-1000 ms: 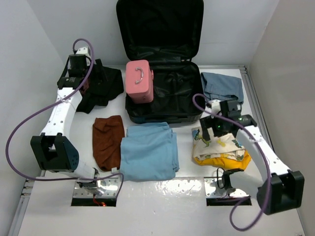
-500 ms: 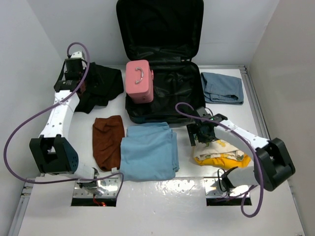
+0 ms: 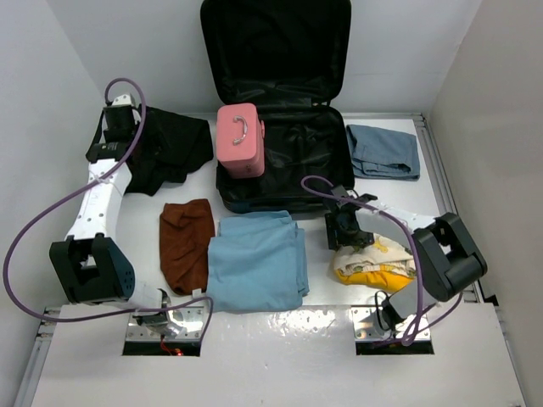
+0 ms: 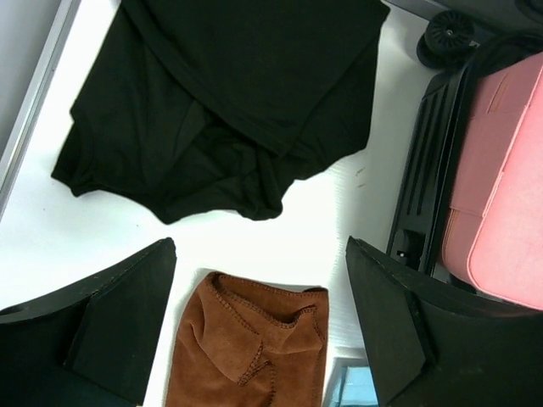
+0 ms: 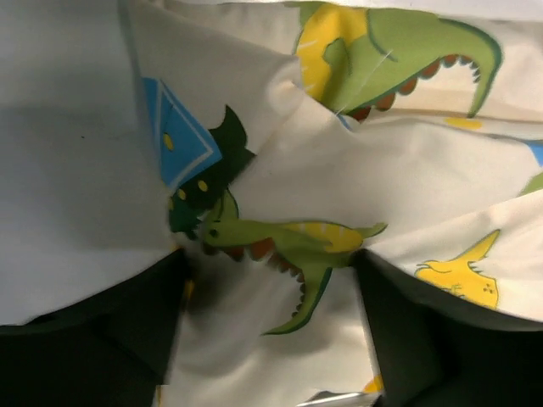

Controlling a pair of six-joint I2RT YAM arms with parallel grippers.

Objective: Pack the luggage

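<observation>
The right arm has swung in from the right, and its pincer (image 3: 344, 227) now presses onto the left edge of the dinosaur cloth (image 3: 377, 254). Its jaws are spread wide with bunched print between them. The left arm has drawn back toward the left wall. Its pincer (image 4: 259, 246) gapes wide and empty above the counter (image 4: 314, 212), between a black garment (image 4: 229, 110) and a brown cloth (image 4: 254, 348). The luggage (image 3: 305, 144) lies open at the far middle, lid raised, with a pink case (image 3: 240, 140) at its left edge.

The big black luggage (image 3: 284, 161) lies open at the far edge of the table, its lid standing up against the wall.
</observation>
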